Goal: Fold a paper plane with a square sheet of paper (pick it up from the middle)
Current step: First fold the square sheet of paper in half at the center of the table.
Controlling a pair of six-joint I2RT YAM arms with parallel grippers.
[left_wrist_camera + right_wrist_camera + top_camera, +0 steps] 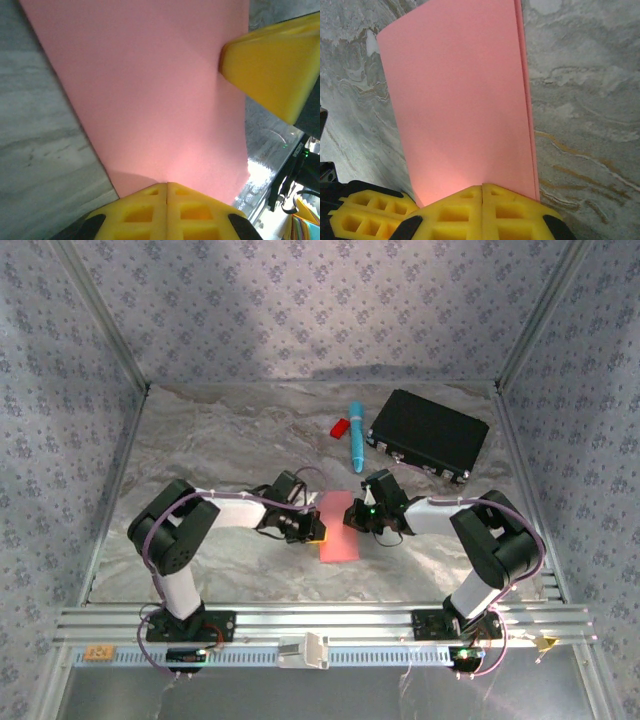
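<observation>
The square sheet of paper (338,528) is pink-red and lies flat on the marbled table between the two arms, folded in half into a long rectangle. Its two layers show along the right edge (527,100). It is a plain rectangle with no paper plane shape. My left gripper (312,532) (167,184) is shut, with its yellow tips resting on the sheet's (150,90) left side. From the other side my right gripper (362,518) (482,186) is also shut, tips down on the sheet. Each wrist view catches the other gripper's yellow fingers (270,70) (365,212).
A blue pen (356,435) lies behind the sheet, with a small red plastic piece (341,427) to its left. A black case (428,434) sits at the back right. Patterned walls close in the table on three sides.
</observation>
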